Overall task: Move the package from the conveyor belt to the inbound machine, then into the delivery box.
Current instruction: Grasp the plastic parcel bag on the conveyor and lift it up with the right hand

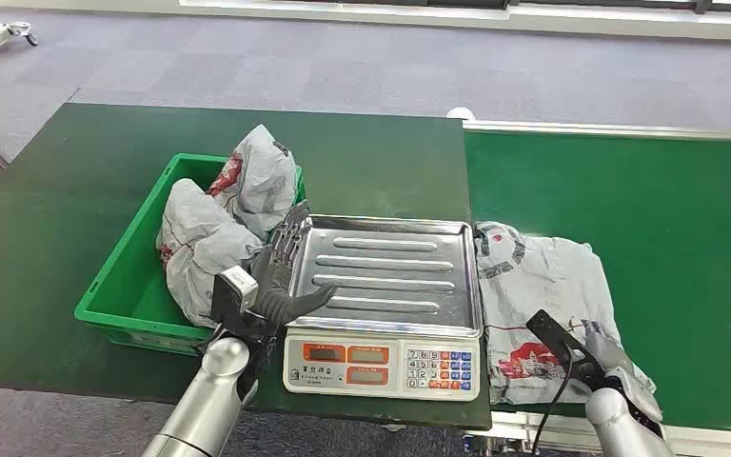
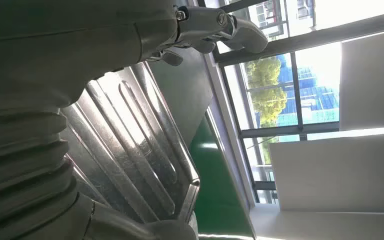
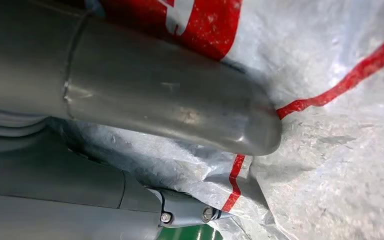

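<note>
Nearest, on the green conveyor belt (image 1: 685,219), just beside the weighing scale (image 1: 385,295): the grey poly-mailer package (image 1: 543,286) with red print, lying flat and crumpled. Right hand (image 1: 609,357) down on its near edge, thumb (image 3: 180,95) pressed into the film, a fold of it between thumb and fingers; whether truly pinched, cannot tell. Likely light, soft, floppy and slick, prone to sag and slide out, so best gripped on a bunched fold with contents inside, not on loose film. Further left, left hand (image 1: 281,276) spread and empty, resting at the scale's steel tray (image 2: 130,150). Beyond, the green delivery box (image 1: 124,286) with two more mailer bags (image 1: 209,224).
</note>
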You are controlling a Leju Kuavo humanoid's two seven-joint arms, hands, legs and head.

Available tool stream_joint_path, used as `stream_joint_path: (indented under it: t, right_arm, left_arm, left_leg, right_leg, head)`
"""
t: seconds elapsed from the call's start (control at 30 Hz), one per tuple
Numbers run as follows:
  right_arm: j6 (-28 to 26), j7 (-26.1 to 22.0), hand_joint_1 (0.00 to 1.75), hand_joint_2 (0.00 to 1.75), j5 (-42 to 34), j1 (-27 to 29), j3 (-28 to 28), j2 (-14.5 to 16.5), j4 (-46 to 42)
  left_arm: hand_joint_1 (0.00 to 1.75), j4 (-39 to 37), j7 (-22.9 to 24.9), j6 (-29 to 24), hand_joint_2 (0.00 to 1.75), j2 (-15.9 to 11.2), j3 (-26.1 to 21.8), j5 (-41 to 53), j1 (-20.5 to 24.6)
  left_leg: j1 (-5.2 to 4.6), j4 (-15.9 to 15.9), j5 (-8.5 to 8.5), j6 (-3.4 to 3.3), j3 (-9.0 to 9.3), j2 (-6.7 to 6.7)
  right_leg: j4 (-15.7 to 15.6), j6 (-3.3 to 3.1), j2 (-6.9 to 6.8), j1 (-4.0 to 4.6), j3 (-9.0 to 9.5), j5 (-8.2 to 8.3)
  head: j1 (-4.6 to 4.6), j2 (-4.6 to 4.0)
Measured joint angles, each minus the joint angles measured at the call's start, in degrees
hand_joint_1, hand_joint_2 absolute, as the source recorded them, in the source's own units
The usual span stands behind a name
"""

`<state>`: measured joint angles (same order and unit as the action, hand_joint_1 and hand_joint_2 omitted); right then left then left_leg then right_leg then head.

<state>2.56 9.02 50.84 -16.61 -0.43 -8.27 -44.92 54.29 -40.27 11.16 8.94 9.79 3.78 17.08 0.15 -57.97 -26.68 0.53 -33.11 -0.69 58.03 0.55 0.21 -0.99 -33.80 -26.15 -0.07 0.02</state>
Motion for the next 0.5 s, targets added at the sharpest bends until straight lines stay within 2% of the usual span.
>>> stream_joint_path:
  t: [0.27, 0.4, 0.5]
  right_arm:
    - [-2.45, -1.09, 1.75, 1.75, 1.64, 1.49, -0.36, 0.27, -3.97]
    - [-3.22, -3.24, 1.75, 1.75, 1.77, 2.90, -1.38, 0.85, -7.14]
    - [-2.87, -6.60, 1.75, 1.75, 0.03, 3.89, -2.19, 1.41, -9.23]
  left_arm:
    - [0.00, 0.03, 0.01, -0.75, 1.75, -0.01, 0.00, -0.09, -0.67]
    - [0.00, 0.38, 0.00, -0.82, 1.75, -0.02, 0.00, -0.09, -1.14]
    - [0.00, 0.54, -0.01, -0.84, 1.75, -0.02, 0.00, -0.10, -1.22]
  left_leg:
    - [0.00, -0.06, -0.04, -0.06, 0.02, -0.02]
    - [0.00, -0.06, -0.04, -0.05, -0.02, -0.02]
    - [0.00, -0.05, -0.05, -0.04, -0.08, -0.01]
  right_leg:
    - [0.00, 0.03, -0.05, -0.01, 0.07, -0.01]
    - [0.00, 0.03, -0.03, 0.00, 0.02, -0.02]
    - [0.00, 0.02, -0.03, 0.01, -0.05, -0.02]
  head:
    - [0.00, 0.00]
    - [0.00, 0.00]
    - [0.00, 0.00]
